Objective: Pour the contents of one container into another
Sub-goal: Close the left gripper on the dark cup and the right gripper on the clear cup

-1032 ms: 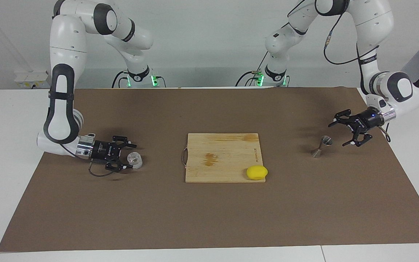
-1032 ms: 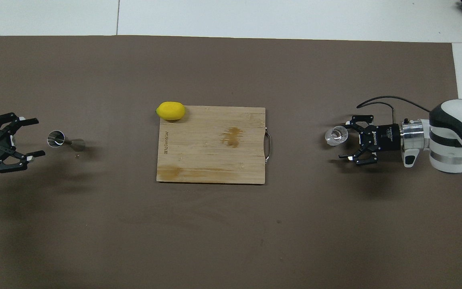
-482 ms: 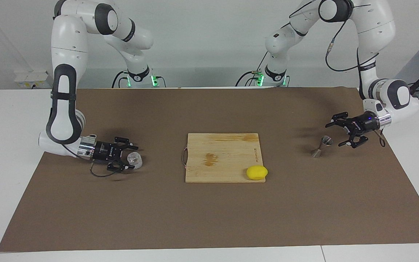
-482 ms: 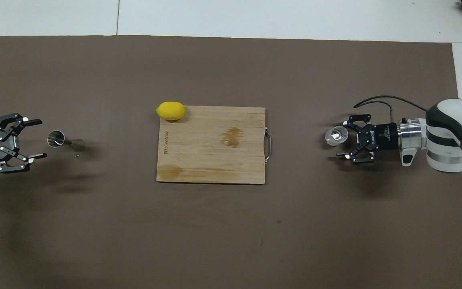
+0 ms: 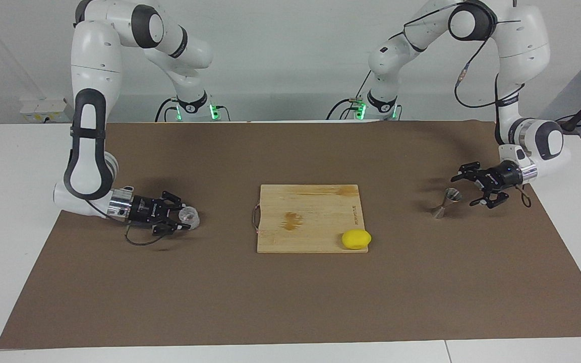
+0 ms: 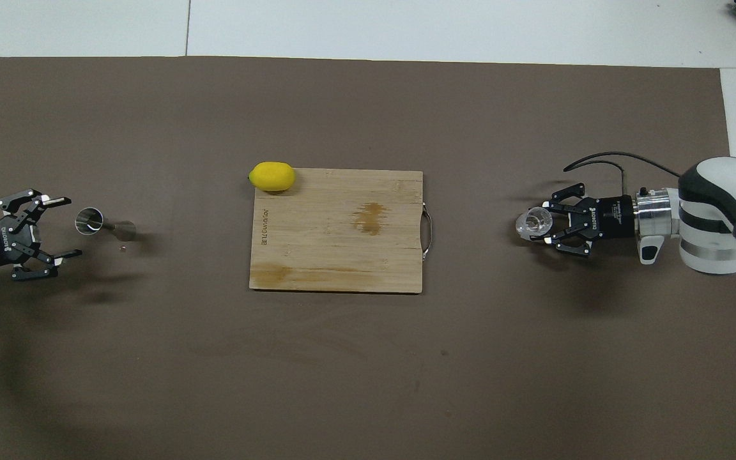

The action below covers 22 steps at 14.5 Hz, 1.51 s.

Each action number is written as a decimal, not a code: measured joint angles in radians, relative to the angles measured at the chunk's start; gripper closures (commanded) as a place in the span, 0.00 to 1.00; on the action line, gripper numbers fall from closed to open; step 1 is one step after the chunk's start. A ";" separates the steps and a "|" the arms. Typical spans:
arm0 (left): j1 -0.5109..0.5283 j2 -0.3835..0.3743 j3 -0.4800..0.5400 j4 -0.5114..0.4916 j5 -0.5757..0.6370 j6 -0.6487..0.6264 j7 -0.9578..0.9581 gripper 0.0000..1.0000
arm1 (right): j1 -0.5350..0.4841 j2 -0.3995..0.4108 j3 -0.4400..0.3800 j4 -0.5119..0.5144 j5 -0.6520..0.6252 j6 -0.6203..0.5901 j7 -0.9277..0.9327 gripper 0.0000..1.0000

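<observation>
The clear glass cup (image 5: 190, 216) (image 6: 529, 222) stands on the brown mat toward the right arm's end of the table. My right gripper (image 5: 183, 218) (image 6: 543, 223) lies low and level, its fingers closed in on either side of the cup. The silver hourglass jigger (image 5: 446, 201) (image 6: 90, 222) stands upright toward the left arm's end. My left gripper (image 5: 464, 190) (image 6: 69, 227) is open and empty, low beside the jigger, apart from it, fingers pointing at it.
A wooden cutting board (image 5: 310, 217) (image 6: 336, 243) lies in the middle of the mat between the two containers. A yellow lemon (image 5: 356, 239) (image 6: 272, 176) sits on the board's corner farthest from the robots, toward the left arm's end.
The right gripper's fingers have narrowed from wide open to around the glass cup. The left gripper has come lower and stays open beside the jigger.
</observation>
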 measured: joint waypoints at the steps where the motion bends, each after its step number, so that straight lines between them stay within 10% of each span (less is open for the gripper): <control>1: 0.000 0.010 -0.001 0.000 -0.006 -0.005 0.003 0.00 | 0.000 0.000 0.000 0.000 0.000 0.000 0.000 1.00; 18: -0.014 0.022 -0.016 -0.033 -0.042 -0.043 0.006 0.01 | 0.012 -0.090 0.002 0.053 0.000 0.007 0.047 1.00; 22: -0.018 0.022 -0.016 -0.034 -0.043 -0.043 0.006 0.17 | 0.045 -0.137 0.003 0.053 0.000 0.018 0.105 1.00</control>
